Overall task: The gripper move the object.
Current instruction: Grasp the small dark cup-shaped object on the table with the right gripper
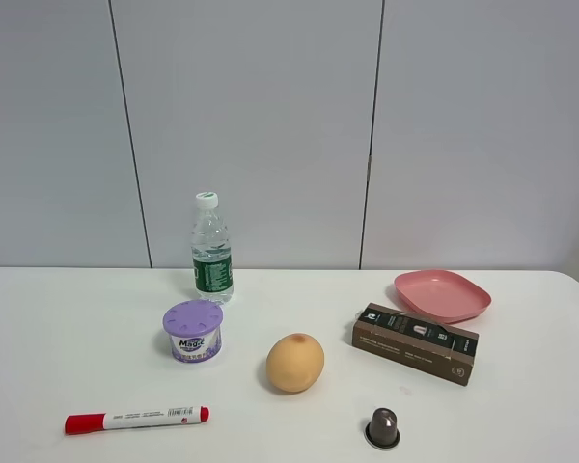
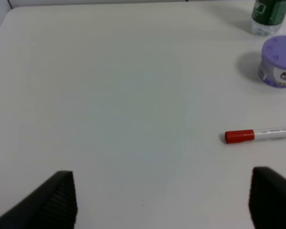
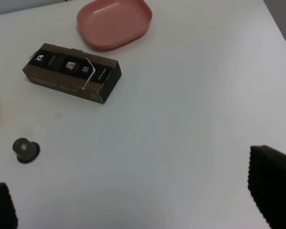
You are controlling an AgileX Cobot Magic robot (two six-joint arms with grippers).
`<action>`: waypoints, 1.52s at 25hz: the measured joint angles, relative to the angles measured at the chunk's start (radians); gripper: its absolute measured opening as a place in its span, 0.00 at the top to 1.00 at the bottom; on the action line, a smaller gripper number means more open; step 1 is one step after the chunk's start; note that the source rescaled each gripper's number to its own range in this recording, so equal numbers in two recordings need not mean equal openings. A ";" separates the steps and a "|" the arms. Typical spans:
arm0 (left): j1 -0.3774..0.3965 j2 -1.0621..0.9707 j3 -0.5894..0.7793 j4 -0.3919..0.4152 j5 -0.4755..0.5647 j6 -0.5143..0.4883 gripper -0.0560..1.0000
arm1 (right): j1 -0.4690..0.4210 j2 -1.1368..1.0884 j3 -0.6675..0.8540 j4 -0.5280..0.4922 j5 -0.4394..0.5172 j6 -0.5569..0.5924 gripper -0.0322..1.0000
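Observation:
The coffee capsule (image 1: 383,427), small, dark brown-grey and cone-shaped, stands rim down near the table's front edge, right of centre. It also shows in the right wrist view (image 3: 25,150), close to one black fingertip (image 3: 0,206). My right gripper (image 3: 136,200) is open and empty, above the table and apart from the capsule. My left gripper (image 2: 162,200) is open and empty over bare table, with its fingertips (image 2: 55,200) spread wide. Neither arm shows in the exterior high view.
A long brown box (image 1: 415,342) lies behind the capsule and a pink plate (image 1: 442,294) behind that. An orange-yellow fruit (image 1: 295,362), a purple tub (image 1: 193,331), a water bottle (image 1: 211,249) and a red-capped marker (image 1: 135,420) stand to the left.

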 joint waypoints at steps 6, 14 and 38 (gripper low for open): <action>0.000 0.000 0.000 0.000 0.000 0.000 0.00 | 0.000 0.000 0.000 0.000 0.000 0.000 0.00; 0.000 0.000 0.000 0.000 0.000 0.000 0.00 | 0.000 0.000 0.000 0.000 0.000 0.000 0.00; 0.000 0.000 0.000 0.000 0.000 0.000 0.00 | 0.000 0.000 0.000 0.000 0.000 0.000 0.00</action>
